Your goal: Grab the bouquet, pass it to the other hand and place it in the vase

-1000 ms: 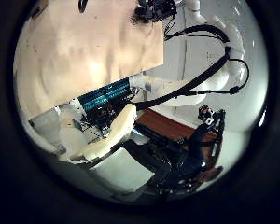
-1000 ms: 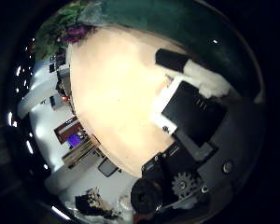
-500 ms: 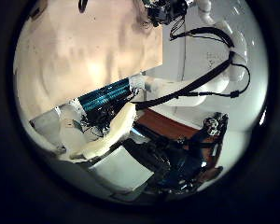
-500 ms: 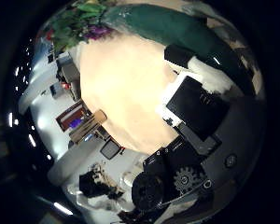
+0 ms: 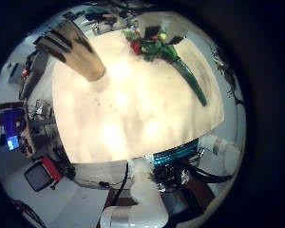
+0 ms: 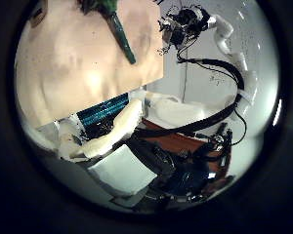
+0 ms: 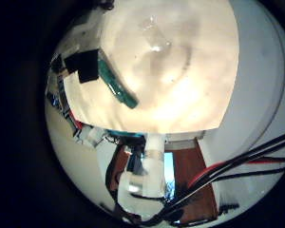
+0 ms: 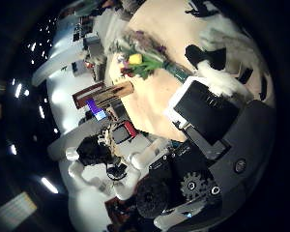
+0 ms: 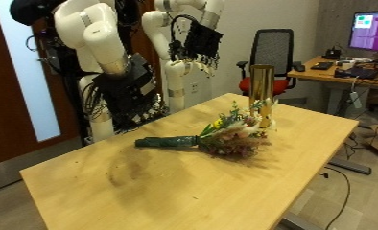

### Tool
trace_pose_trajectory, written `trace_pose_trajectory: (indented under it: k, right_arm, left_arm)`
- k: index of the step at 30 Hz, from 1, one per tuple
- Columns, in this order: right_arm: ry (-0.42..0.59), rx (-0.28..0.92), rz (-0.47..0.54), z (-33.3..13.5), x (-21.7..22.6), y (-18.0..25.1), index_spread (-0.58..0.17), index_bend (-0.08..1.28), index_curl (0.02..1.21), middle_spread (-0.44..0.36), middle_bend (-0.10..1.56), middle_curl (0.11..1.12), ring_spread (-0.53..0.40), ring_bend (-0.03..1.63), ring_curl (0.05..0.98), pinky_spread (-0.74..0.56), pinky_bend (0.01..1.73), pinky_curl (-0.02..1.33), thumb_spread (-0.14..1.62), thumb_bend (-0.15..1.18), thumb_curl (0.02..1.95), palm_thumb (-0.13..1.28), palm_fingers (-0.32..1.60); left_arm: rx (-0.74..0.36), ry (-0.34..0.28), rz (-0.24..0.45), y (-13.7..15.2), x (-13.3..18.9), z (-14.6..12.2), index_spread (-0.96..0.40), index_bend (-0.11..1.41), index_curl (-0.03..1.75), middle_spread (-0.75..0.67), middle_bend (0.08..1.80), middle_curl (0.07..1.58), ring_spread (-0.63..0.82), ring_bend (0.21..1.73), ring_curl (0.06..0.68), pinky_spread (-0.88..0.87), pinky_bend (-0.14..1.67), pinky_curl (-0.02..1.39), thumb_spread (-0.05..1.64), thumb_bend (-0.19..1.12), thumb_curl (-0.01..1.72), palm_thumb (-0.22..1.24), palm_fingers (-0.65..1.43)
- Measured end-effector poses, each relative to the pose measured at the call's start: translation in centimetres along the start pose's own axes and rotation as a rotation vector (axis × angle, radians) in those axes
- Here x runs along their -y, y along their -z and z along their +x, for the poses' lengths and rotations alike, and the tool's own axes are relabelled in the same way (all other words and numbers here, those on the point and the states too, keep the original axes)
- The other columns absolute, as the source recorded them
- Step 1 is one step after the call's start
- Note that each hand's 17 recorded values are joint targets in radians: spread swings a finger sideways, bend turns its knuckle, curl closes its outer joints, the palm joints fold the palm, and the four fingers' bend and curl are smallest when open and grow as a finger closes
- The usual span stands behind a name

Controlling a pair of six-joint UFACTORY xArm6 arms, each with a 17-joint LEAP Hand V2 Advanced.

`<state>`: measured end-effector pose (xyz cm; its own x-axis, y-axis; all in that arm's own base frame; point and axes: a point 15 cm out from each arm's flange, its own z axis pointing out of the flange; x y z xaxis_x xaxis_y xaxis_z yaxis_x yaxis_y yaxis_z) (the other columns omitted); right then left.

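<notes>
The bouquet (image 9: pixel 227 136) lies on the wooden table (image 9: pixel 138 182), its flowers towards the vase and its dark green wrapped stem (image 9: pixel 164 143) towards the arms. A tall golden vase (image 9: pixel 261 91) stands upright just behind the flowers, near the table's far edge. My left hand (image 9: pixel 200 40) hangs high above the table's back edge, fingers relaxed, holding nothing. It sees the bouquet (image 5: pixel 161 47) and the vase (image 5: pixel 78 52) from well above. My right hand (image 8: pixel 208 106) is also open and empty, with the bouquet's stem in front of its palm.
An office chair (image 9: pixel 276 53) and a desk with a monitor (image 9: pixel 368 29) stand behind the table. The stem (image 6: pixel 117 29) ends near the table edge facing the arms.
Both thumb side palm views have shifted, so both hands have moved. The bouquet's stem now shows in the left one; bouquet and vase sit more central in the right one.
</notes>
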<state>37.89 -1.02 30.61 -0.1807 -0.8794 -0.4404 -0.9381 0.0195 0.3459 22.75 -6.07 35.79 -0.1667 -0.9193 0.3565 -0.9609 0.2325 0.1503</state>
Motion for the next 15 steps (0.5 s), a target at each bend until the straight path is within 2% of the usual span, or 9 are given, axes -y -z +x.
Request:
trace_pose_trajectory:
  k: [3,4,5,6,7,8,9,11,15]
  right_arm:
    - [-0.010,0.004,-0.025,0.2,-0.7,-1.0,-0.239,1.10,0.85,-0.110,1.33,0.72,-0.176,1.44,0.611,-0.20,1.28,0.83,0.56,-0.03,0.83,1.16,1.13]
    - [-0.016,0.008,-0.044,0.3,-1.3,-1.8,-0.241,1.08,0.85,-0.115,1.32,0.71,-0.182,1.44,0.608,-0.21,1.27,0.83,0.66,-0.06,0.80,1.03,1.12]
    - [-0.022,0.011,-0.062,0.4,-1.9,-2.8,-0.244,1.06,0.85,-0.124,1.31,0.71,-0.187,1.42,0.601,-0.22,1.25,0.82,0.71,-0.07,0.78,0.97,1.11]
    - [-0.026,0.013,-0.081,0.5,-2.8,-3.9,-0.253,0.96,0.82,-0.143,1.26,0.69,-0.199,1.40,0.588,-0.26,1.23,0.80,0.75,-0.11,0.75,0.86,0.98]
    - [-0.029,0.012,-0.087,0.5,-3.4,-4.9,-0.255,0.93,0.83,-0.151,1.25,0.68,-0.203,1.39,0.587,-0.29,1.22,0.79,0.80,-0.08,0.73,0.83,0.99]
    - [-0.028,0.005,-0.084,0.4,-3.8,-6.0,-0.265,0.82,0.81,-0.159,1.18,0.66,-0.216,1.36,0.572,-0.35,1.19,0.76,0.90,-0.05,0.68,0.79,0.90]
    - [-0.026,-0.005,-0.063,0.4,-3.9,-7.0,-0.266,0.70,0.78,-0.151,1.12,0.64,-0.239,1.30,0.552,-0.42,1.12,0.72,0.99,-0.04,0.62,0.74,0.67]
    - [-0.032,-0.028,-0.018,0.4,-3.8,-8.8,-0.275,0.63,0.74,-0.128,1.08,0.62,-0.253,1.26,0.515,-0.40,0.96,0.65,1.05,-0.03,0.56,0.71,0.57]
    - [-0.053,-0.064,0.009,0.8,-4.2,-13.6,-0.272,0.59,0.74,-0.112,1.05,0.61,-0.254,1.24,0.502,-0.33,0.87,0.61,1.07,-0.02,0.52,0.70,0.47]
  left_arm:
    - [-0.001,-0.002,-0.004,-0.1,-0.4,0.1,0.11,0.18,0.34,0.30,0.21,0.34,0.51,0.49,0.190,0.47,0.19,0.29,0.99,-0.03,0.30,0.42,0.28]
    - [0.001,-0.003,-0.003,-0.1,-0.6,0.1,0.11,0.18,0.34,0.30,0.21,0.34,0.51,0.49,0.189,0.47,0.19,0.28,0.99,-0.03,0.30,0.42,0.28]
    - [0.003,-0.003,-0.003,-0.1,-0.7,0.1,0.11,0.18,0.35,0.30,0.20,0.33,0.50,0.50,0.187,0.47,0.19,0.28,0.99,-0.03,0.30,0.42,0.29]
    - [0.004,-0.004,-0.004,-0.2,-0.8,0.1,0.11,0.18,0.35,0.30,0.20,0.33,0.50,0.49,0.187,0.47,0.19,0.28,0.99,-0.03,0.30,0.42,0.28]
    - [0.004,-0.007,-0.002,-0.2,-0.9,0.1,0.11,0.18,0.35,0.29,0.19,0.33,0.49,0.49,0.186,0.47,0.20,0.28,0.99,-0.03,0.30,0.42,0.28]
    - [0.005,-0.013,-0.001,-0.2,-0.9,0.1,0.11,0.18,0.35,0.29,0.19,0.33,0.49,0.49,0.184,0.47,0.20,0.28,1.00,-0.03,0.30,0.42,0.28]
    - [0.006,-0.015,-0.002,-0.2,-1.0,0.0,0.11,0.18,0.35,0.29,0.19,0.33,0.49,0.49,0.183,0.47,0.20,0.28,1.00,-0.03,0.30,0.42,0.28]
    - [0.006,-0.017,-0.006,-0.3,-1.1,0.0,0.11,0.18,0.35,0.29,0.19,0.33,0.49,0.49,0.180,0.47,0.20,0.28,1.00,-0.03,0.30,0.42,0.28]
    - [0.008,-0.025,-0.002,-0.1,-1.0,0.0,0.11,0.18,0.35,0.29,0.19,0.33,0.49,0.49,0.178,0.47,0.20,0.28,1.00,-0.03,0.30,0.42,0.28]
